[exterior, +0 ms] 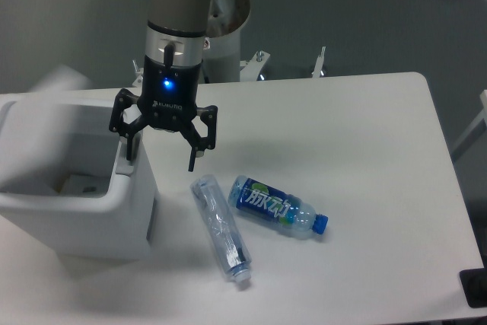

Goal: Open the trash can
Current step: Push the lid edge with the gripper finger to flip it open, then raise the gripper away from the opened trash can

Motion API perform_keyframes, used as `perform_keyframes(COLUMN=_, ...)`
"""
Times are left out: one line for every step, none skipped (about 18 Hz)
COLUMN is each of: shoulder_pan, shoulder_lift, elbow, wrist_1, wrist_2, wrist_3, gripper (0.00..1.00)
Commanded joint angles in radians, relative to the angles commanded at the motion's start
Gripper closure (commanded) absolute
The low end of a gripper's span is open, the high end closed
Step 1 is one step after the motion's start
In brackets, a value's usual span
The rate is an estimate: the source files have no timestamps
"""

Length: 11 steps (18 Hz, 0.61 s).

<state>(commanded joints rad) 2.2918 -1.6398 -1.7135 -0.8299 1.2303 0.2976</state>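
**Bin lid up, tool spread over its right edge**

I see the trash can (pixel 84 211) at the far left of the tabletop (pixel 365 157), its lid (pixel 53 81) swung up and blurred, the inside showing. My tool (pixel 162 151) hangs at the can's right rim with fingers spread wide and pinching nothing; one finger (pixel 129 144) sits at the rim's edge, though I cannot tell if it touches, and the other is out over the tabletop. Right of the can lies a clear bottle (pixel 221 229), and just beside that a blue-labelled bottle (pixel 275 208) with a blue cap.
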Motion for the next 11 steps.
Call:
perform_keyframes(shoulder_pan=0.000, shoulder_lift=0.000, elbow=0.000, wrist_1=0.000, wrist_2=0.002, wrist_3=-0.002, gripper=0.00)
perform_keyframes(shoulder_pan=0.000, shoulder_lift=0.002, elbow=0.003, wrist_1=-0.002, wrist_2=0.000, wrist_3=-0.002, gripper=0.00)
perform_keyframes(shoulder_pan=0.000, shoulder_lift=0.006, elbow=0.009, wrist_1=-0.005, wrist_2=-0.002, wrist_3=-0.008, gripper=0.00)
perform_keyframes(shoulder_pan=0.000, shoulder_lift=0.011, elbow=0.020, wrist_1=-0.003, wrist_2=-0.005, wrist_3=-0.015, gripper=0.00)
perform_keyframes(shoulder_pan=0.002, shoulder_lift=0.017, elbow=0.028, wrist_1=-0.003, wrist_2=-0.002, wrist_3=-0.014, gripper=0.00)
perform_keyframes(shoulder_pan=0.003, shoulder_lift=0.024, elbow=0.035, wrist_1=-0.003, wrist_2=0.001, wrist_3=-0.006, gripper=0.00)
perform_keyframes(shoulder_pan=0.005, shoulder_lift=0.031, elbow=0.047, wrist_1=-0.003, wrist_2=0.002, wrist_3=0.001, gripper=0.00)
perform_keyframes(shoulder_pan=0.011, shoulder_lift=0.031, elbow=0.058, wrist_1=0.000, wrist_2=0.003, wrist_3=0.002, gripper=0.00)
perform_keyframes(shoulder_pan=0.020, shoulder_lift=0.029, elbow=0.067, wrist_1=0.000, wrist_2=0.003, wrist_3=0.003, gripper=0.00)
perform_keyframes(shoulder_pan=0.040, shoulder_lift=0.029, elbow=0.074, wrist_1=0.000, wrist_2=0.003, wrist_3=0.008, gripper=0.00)
perform_keyframes(shoulder_pan=0.063, shoulder_lift=0.031, elbow=0.074, wrist_1=-0.002, wrist_2=0.003, wrist_3=0.020, gripper=0.00)
